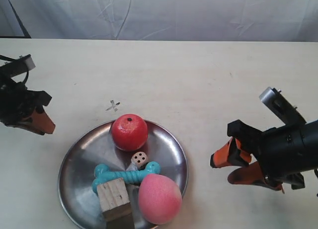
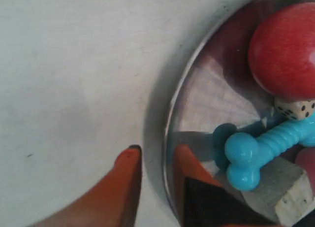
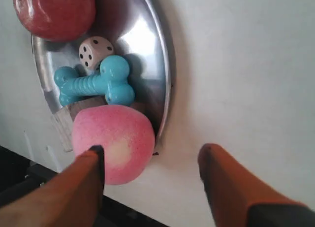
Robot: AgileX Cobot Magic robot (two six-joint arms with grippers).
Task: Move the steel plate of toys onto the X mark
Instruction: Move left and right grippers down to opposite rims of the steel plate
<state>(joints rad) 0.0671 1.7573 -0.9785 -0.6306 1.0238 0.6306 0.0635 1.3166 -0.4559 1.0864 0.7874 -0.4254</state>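
Note:
The steel plate (image 1: 84, 159) lies near the table's front edge and holds a red apple (image 1: 129, 132), a white die (image 1: 139, 159), a turquoise bone (image 1: 126, 175), a wooden cube (image 1: 113, 196) and a pink peach (image 1: 159, 199). The faint X mark (image 1: 113, 106) is on bare tabletop just beyond the plate's far rim. My left gripper (image 2: 155, 150) (image 1: 42, 123) hovers by the plate's rim (image 2: 170, 123) with a narrow gap and grips nothing. My right gripper (image 3: 152, 149) (image 1: 222, 169) is wide open beside the plate's other side, near the peach (image 3: 113, 138).
A white cloth backdrop (image 1: 164, 13) hangs behind the cream table (image 1: 198, 75). The table's front edge runs close under the plate, and dark floor (image 3: 29, 187) shows beyond it in the right wrist view.

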